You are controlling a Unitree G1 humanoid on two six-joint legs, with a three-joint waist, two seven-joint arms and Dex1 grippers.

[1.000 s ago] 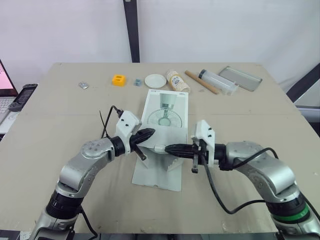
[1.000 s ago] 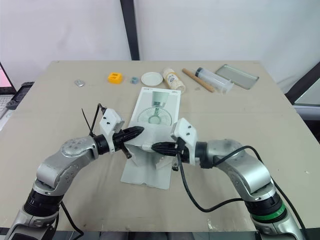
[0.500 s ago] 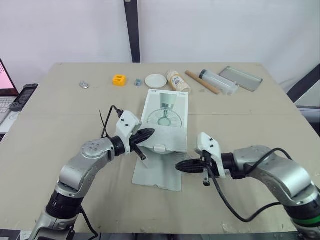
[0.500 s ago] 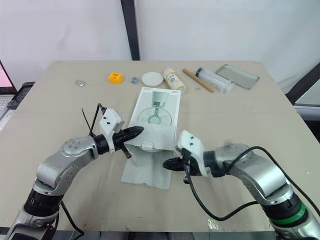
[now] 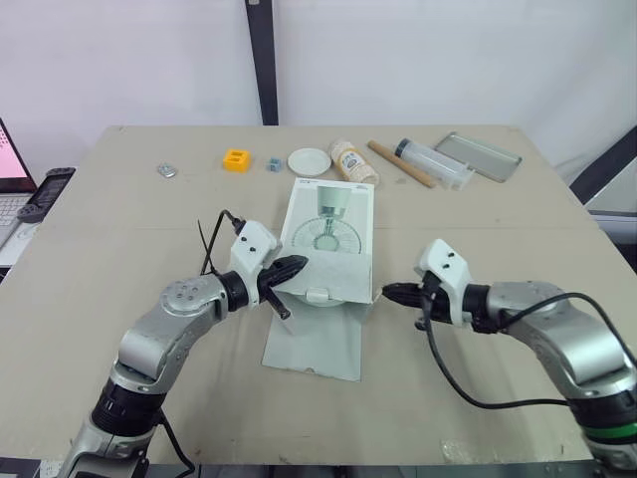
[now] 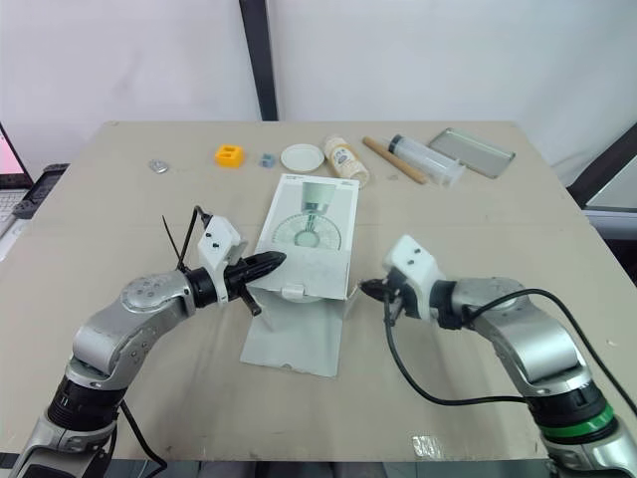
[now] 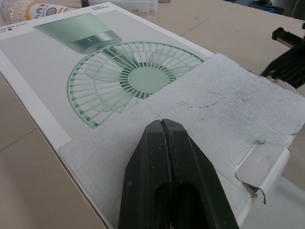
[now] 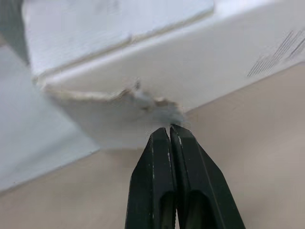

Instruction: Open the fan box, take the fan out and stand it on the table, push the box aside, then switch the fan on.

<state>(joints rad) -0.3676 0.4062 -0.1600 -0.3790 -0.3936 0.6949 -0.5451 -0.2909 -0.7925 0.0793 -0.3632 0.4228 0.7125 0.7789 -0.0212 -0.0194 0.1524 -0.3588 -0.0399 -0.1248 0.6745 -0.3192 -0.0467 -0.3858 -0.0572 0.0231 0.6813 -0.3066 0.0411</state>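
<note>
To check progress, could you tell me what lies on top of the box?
Its opened flap lies folded back on the box, the shut left hand on it. The flap hides part of the printed fan.

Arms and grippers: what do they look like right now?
Left arm and right arm: silver-grey shells, black joints, loose black cables. Left gripper and right gripper: white wrist housings, slim black tapered fingers. Green ring low on the right arm.

fan box point(image 5: 333, 224) print too small, no legible text
</note>
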